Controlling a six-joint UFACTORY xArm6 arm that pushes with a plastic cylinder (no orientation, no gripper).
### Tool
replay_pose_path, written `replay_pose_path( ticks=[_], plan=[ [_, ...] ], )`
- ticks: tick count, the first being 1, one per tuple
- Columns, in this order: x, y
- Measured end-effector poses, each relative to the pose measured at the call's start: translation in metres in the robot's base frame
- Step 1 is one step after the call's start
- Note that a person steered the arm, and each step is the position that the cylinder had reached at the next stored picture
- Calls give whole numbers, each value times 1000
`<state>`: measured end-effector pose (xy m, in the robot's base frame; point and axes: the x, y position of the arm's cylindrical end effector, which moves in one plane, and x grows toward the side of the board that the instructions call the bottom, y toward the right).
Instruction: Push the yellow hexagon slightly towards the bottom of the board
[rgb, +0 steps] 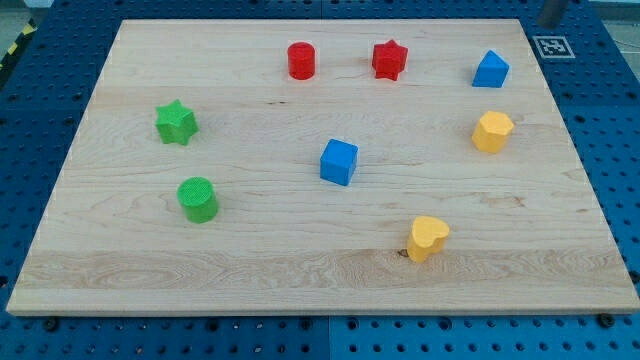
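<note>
Here, yellow hexagon (492, 131) below blue block (490, 70), my tip at the top right, pincer state untellable

Yellow hexagon (492, 131) flat on the board, near the view's right edge, upper half.

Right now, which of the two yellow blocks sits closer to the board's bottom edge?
The yellow heart, at the view's lower right. The yellow hexagon sits higher, just below the blue block near the right edge. My tip is at the view's top right.
</note>
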<state>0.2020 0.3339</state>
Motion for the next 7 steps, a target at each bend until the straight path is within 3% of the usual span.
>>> replay_pose_path(
  ticks=[5,7],
  plan=[
    [5,0],
    [39,0]
  ],
)
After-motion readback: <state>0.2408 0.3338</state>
